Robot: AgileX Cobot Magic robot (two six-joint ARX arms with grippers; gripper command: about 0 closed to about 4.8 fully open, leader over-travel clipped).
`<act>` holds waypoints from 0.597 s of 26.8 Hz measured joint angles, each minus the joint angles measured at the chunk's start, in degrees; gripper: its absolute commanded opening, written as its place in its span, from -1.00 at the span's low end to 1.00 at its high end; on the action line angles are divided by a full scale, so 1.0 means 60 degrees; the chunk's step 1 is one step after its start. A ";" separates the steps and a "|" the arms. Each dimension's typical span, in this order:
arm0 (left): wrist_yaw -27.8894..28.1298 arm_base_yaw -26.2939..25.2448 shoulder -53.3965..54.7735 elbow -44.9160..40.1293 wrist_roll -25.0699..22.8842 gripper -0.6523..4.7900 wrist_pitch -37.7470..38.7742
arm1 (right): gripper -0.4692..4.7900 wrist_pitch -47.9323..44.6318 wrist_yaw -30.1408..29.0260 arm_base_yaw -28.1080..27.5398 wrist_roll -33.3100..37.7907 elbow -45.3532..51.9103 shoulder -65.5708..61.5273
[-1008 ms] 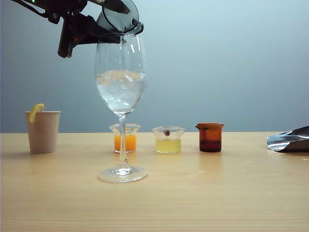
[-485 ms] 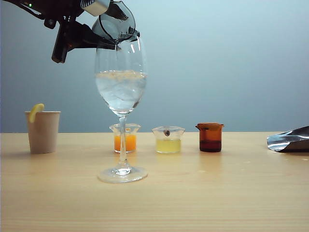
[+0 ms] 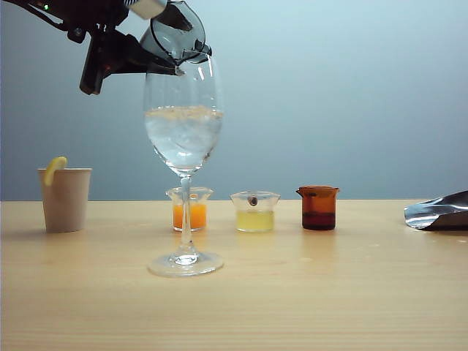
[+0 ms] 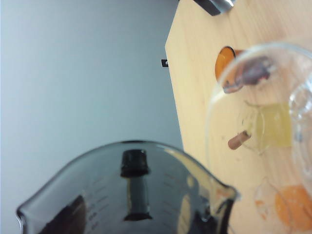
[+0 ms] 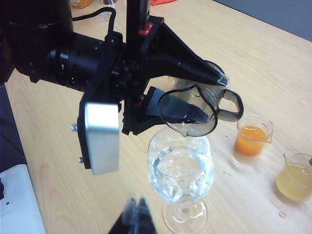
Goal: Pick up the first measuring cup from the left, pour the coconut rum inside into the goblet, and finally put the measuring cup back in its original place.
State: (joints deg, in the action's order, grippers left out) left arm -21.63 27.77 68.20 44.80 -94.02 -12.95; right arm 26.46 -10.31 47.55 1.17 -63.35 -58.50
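My left gripper point(image 3: 170, 38) is shut on the smoky grey measuring cup point(image 3: 186, 29), high at the upper left in the exterior view. The cup is tipped steeply, its pour lip over the rim of the goblet point(image 3: 183, 139). The goblet stands on the table, its bowl holding ice cubes and clear, water-like liquid. In the left wrist view the measuring cup point(image 4: 146, 195) fills the foreground and dark fingers point(image 4: 134, 168) show through it; whether coconut rum is left inside I cannot tell. My right gripper point(image 5: 137, 214) hovers shut, just in front of the goblet point(image 5: 181, 175).
Behind the goblet stand an orange-liquid cup point(image 3: 189, 212), a pale yellow cup point(image 3: 254, 213) and an amber-brown cup point(image 3: 318, 208). At the left is a beige paper cup point(image 3: 64, 199) with a lemon slice. A silver foil bag point(image 3: 440, 210) lies at the right edge.
The left gripper and the cup sank slightly over the goblet's rim and are still moving slowly. The cups on the table have not moved.
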 measured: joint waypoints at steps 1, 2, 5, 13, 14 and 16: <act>-0.0004 0.0000 0.0000 0.0000 0.0601 -0.23 -0.0069 | -0.86 0.0000 0.0000 0.0000 0.0000 0.0000 0.0000; 0.0000 0.0000 0.0000 0.0000 0.0947 -0.23 -0.0153 | -0.86 0.0000 0.0000 0.0000 0.0000 0.0000 0.0000; 0.0000 -0.0007 0.0000 0.0000 0.3005 -0.23 -0.0674 | -0.86 0.0000 0.0000 0.0000 0.0000 0.0000 0.0000; 0.0991 -0.0106 0.0000 0.0000 0.8014 -0.24 -0.1045 | -0.86 -0.0856 0.0004 -0.0004 0.0007 0.0007 -0.0036; 0.0980 -0.0222 0.0000 0.0000 0.8266 -0.24 -0.1045 | -0.86 -0.0973 0.0000 -0.0004 0.0004 0.0007 -0.0066; 0.1013 -0.0652 0.0131 0.0004 0.8695 -0.24 -0.1082 | -0.86 -0.1162 0.0000 -0.0004 0.0004 0.0007 -0.0142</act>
State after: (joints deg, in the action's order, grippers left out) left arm -15.55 23.86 68.99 44.82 -41.85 -19.44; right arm 19.49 -10.31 47.53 1.19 -63.31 -59.35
